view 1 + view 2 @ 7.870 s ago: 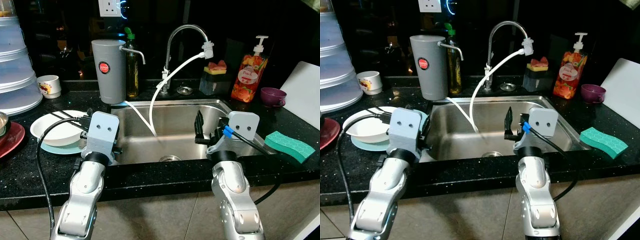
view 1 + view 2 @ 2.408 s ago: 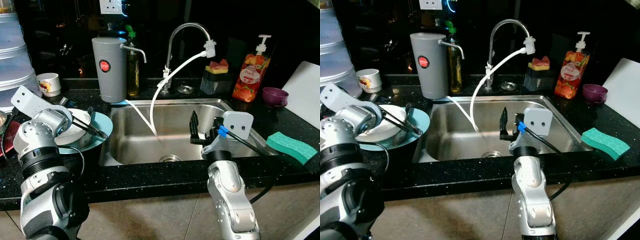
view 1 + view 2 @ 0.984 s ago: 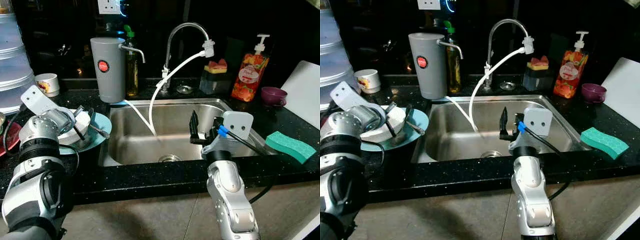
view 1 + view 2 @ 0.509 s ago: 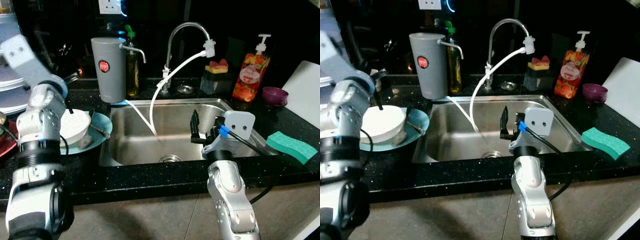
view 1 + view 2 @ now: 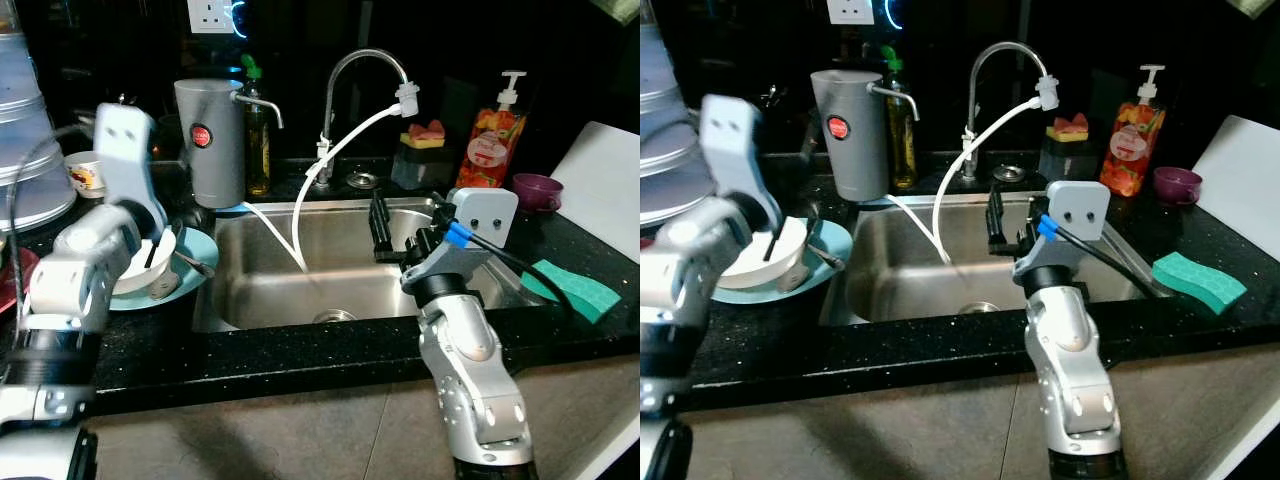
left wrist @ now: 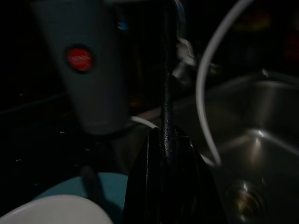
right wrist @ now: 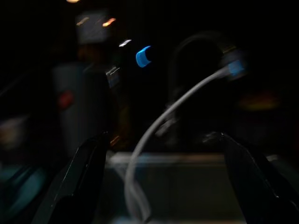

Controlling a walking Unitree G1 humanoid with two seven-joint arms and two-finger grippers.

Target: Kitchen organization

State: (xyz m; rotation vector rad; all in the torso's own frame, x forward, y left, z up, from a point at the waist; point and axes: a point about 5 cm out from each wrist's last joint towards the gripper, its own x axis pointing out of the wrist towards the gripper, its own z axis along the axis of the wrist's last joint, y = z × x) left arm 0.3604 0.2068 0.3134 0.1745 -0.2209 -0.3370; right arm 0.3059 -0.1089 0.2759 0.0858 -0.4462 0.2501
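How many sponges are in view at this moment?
2: a teal sponge lying on the counter right of the sink, and a yellow-and-pink one in the holder behind it, beside the soap bottle. Others may be hidden.

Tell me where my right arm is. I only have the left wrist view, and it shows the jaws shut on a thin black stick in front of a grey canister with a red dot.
Observer: The right gripper hovers over the steel sink, jaws open, holding nothing.
Operator: And what's on the counter to the right of that sink?
Observer: A green sponge lies flat on the black counter, just right of the sink's rim.
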